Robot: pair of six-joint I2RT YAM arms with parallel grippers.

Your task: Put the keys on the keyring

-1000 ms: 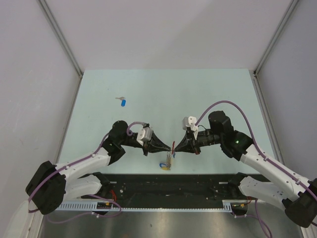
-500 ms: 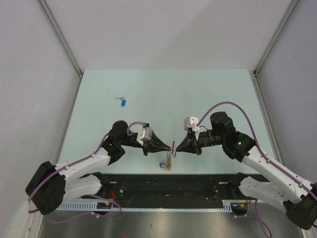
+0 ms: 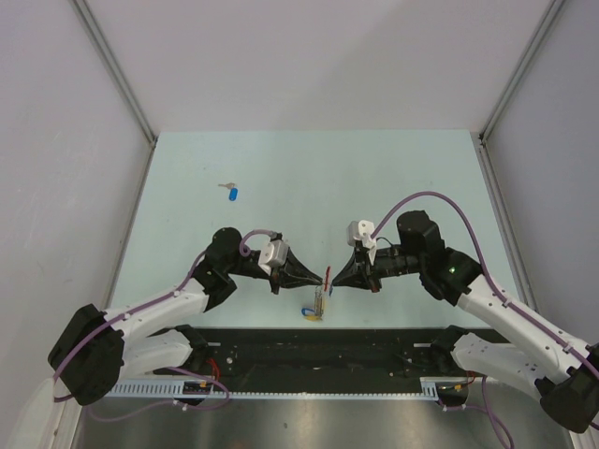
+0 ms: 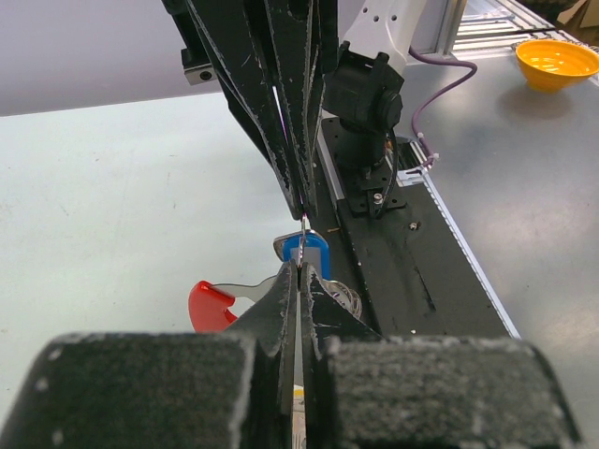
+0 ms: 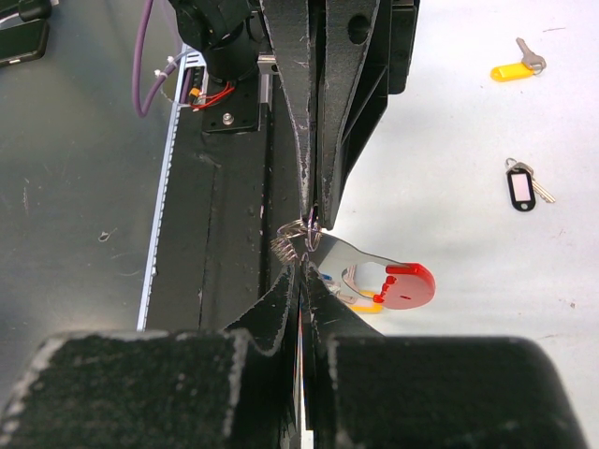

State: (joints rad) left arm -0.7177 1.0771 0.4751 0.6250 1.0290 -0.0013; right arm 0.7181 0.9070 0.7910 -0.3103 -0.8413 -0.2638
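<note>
Left gripper (image 3: 321,279) and right gripper (image 3: 333,278) meeting tip to tip above the near edge of the table (image 3: 309,178), both clenching tight, left one pinching the keyring (image 5: 408,284), right one's catch not discernible, blue key (image 3: 233,194) lying far left

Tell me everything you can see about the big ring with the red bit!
The keyring is a curved strip of shiny silver metal with a thick red plastic end and a small coiled wire loop at the other end. It is held near the table's front edge, pinched by the shut left gripper, which meets the shut right gripper tip to tip; whether the right one has hold of it too isn't discernible. A blue-headed key and something yellow sit close against it.
</note>
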